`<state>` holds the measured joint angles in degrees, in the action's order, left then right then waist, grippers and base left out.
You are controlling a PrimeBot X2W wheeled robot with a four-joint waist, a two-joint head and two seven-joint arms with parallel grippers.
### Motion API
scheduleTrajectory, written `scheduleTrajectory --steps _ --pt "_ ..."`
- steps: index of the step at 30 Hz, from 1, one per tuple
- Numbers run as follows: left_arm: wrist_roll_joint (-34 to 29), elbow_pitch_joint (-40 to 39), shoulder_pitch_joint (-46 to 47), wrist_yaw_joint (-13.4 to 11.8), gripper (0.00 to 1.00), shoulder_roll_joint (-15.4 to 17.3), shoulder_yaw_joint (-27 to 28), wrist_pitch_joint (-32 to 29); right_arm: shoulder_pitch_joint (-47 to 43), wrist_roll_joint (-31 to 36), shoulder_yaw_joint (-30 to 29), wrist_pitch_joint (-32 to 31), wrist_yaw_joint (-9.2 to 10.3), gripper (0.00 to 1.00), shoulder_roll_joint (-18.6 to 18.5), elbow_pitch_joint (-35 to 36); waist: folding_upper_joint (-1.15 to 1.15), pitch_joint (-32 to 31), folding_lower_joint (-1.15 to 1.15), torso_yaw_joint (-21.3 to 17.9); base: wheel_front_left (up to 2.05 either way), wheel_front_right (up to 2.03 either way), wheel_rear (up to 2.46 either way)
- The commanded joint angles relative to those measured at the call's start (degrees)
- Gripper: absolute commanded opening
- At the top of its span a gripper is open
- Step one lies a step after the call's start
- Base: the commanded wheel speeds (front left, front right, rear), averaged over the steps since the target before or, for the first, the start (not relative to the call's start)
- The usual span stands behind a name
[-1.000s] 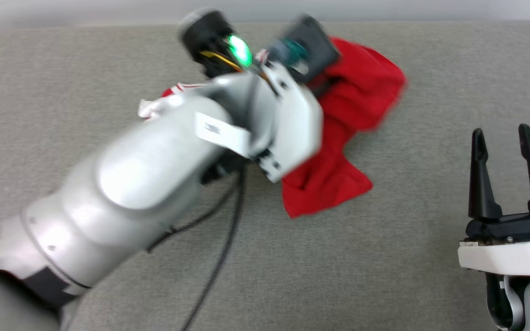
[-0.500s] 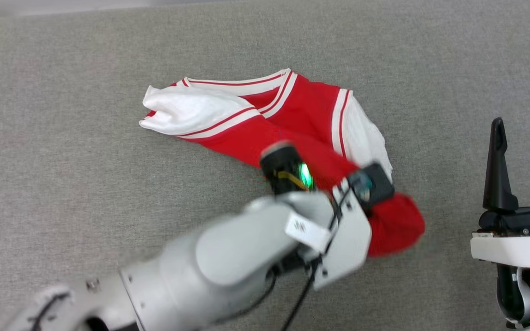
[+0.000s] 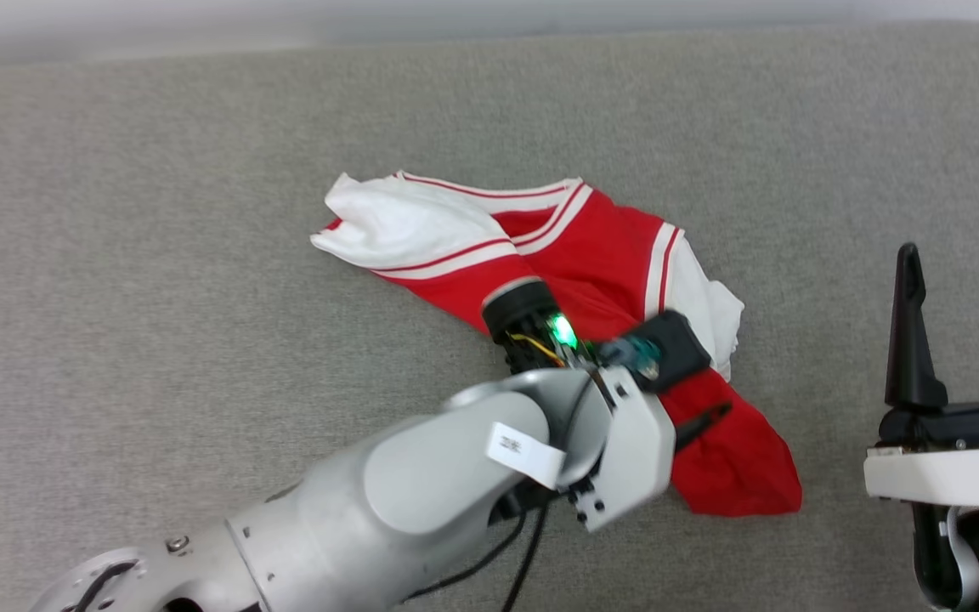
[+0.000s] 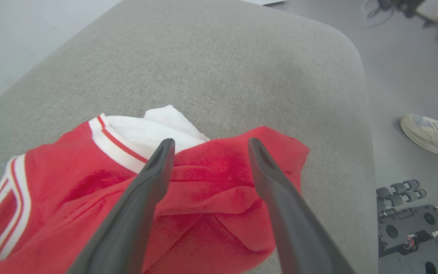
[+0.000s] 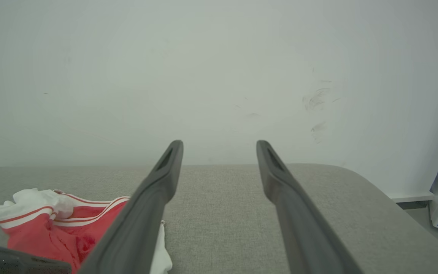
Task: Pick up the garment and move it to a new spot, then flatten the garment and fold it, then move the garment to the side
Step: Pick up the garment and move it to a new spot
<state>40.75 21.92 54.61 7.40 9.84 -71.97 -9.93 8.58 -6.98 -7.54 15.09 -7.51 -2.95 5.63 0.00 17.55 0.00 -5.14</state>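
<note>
the red and white shirt (image 3: 600, 255) lies crumpled on the grey cushion (image 3: 200, 255), near its middle. the left claw (image 4: 210, 142) hangs just over the shirt's red part, its two fingers spread wide with nothing held between them. the right claw (image 3: 950, 249) sits off to the right, apart from the shirt, wide open and empty.

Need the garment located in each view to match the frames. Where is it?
Head view: the garment lies mid-frame, crumpled, its lower part behind the left arm.
Left wrist view: the garment fills the lower left and centre, behind the dark fingers.
Right wrist view: the garment sits in the lower-left corner.
Shared landmark: the grey cushion under it.
</note>
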Motion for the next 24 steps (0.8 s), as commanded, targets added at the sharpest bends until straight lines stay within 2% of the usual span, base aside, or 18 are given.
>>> scheduleTrajectory --steps 1,2,3,10,15,18,21,24 --pt "0.06 0.62 0.52 -0.05 1.00 -0.03 1.01 2.25 -0.91 0.34 -0.14 0.12 0.04 1.00 0.14 -0.22 0.00 -2.04 0.00 1.07 0.00 0.00 0.00" --pt "0.34 1.00 0.09 -0.54 1.00 -0.09 2.13 4.55 -1.36 0.50 -0.14 0.12 0.04 1.00 0.14 -0.35 0.00 -2.77 0.00 1.40 0.00 0.00 0.00" --pt "-0.15 1.77 -1.68 -3.13 1.00 0.88 4.98 10.65 -2.84 0.71 0.06 0.12 0.04 1.00 0.15 -0.99 0.00 -4.95 0.00 2.53 0.00 0.00 0.00" --pt "-0.82 1.54 -7.26 -12.22 1.00 5.37 11.49 22.33 -5.75 0.67 0.60 0.12 0.04 1.00 0.14 -2.50 0.00 -8.94 0.00 4.85 0.00 0.00 0.00" --pt "-1.61 -0.69 -13.68 -19.06 1.00 9.28 17.56 24.94 -7.58 0.62 0.95 0.12 0.04 1.00 0.13 -3.35 0.00 -11.18 0.00 6.07 0.00 0.00 0.00" --pt "-4.23 -4.35 -17.80 -22.81 1.00 11.00 22.25 25.20 -8.42 0.80 1.09 0.12 0.04 1.00 0.13 -3.81 0.00 -12.16 0.00 6.85 0.00 0.00 0.00" --pt "-7.34 -8.63 -23.61 -25.79 1.00 12.27 28.32 25.17 -9.09 0.81 1.29 0.12 0.04 1.00 0.13 -4.49 0.00 -13.03 0.00 7.47 0.00 0.00 0.00" --pt "-10.63 -12.72 -29.21 -27.59 1.00 12.15 33.94 25.18 -9.65 0.41 1.45 0.12 0.04 1.00 0.13 -5.05 0.00 -13.79 0.00 8.03 0.00 0.00 0.00"
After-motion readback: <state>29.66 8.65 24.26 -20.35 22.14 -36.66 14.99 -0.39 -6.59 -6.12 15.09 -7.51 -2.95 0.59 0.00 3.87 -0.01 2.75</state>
